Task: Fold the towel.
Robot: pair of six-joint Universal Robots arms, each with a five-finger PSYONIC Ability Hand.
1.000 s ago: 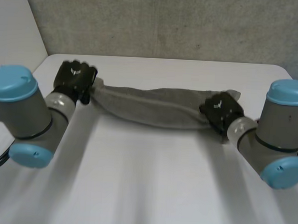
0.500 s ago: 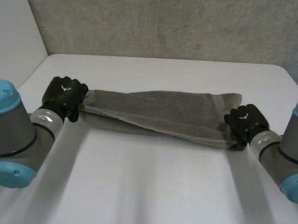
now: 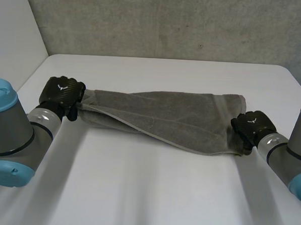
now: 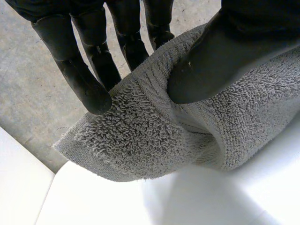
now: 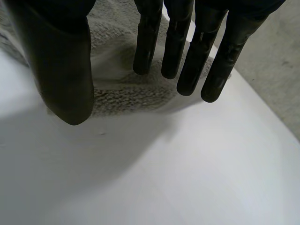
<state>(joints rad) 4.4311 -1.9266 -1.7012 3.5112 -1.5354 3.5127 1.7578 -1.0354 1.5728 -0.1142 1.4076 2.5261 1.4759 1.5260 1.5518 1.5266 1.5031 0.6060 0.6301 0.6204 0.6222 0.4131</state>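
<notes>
Now | L hand [image 3: 63, 93] pinches towel [image 3: 175, 119], 9 o'clock end | R hand [image 3: 251, 125] straight-fingered, no grip, 3 o'clock end | axis 9–3.

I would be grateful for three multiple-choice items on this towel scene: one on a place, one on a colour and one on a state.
1. Where on the towel is the left hand?
A. at its middle
B. at one end
C. nowhere near it

2. What colour is the towel?
A. grey
B. red
C. white

3. What is the left hand doing to the towel?
A. pinching it between thumb and fingers
B. lying flat on it
C. hovering clear of it

Answers:
1 B: the head view shows the left hand at one end of the towel, with the right hand at the other end.
2 A: the towel is grey against the white table.
3 A: in the left wrist view the thumb presses the towel's edge against the fingers.
</notes>
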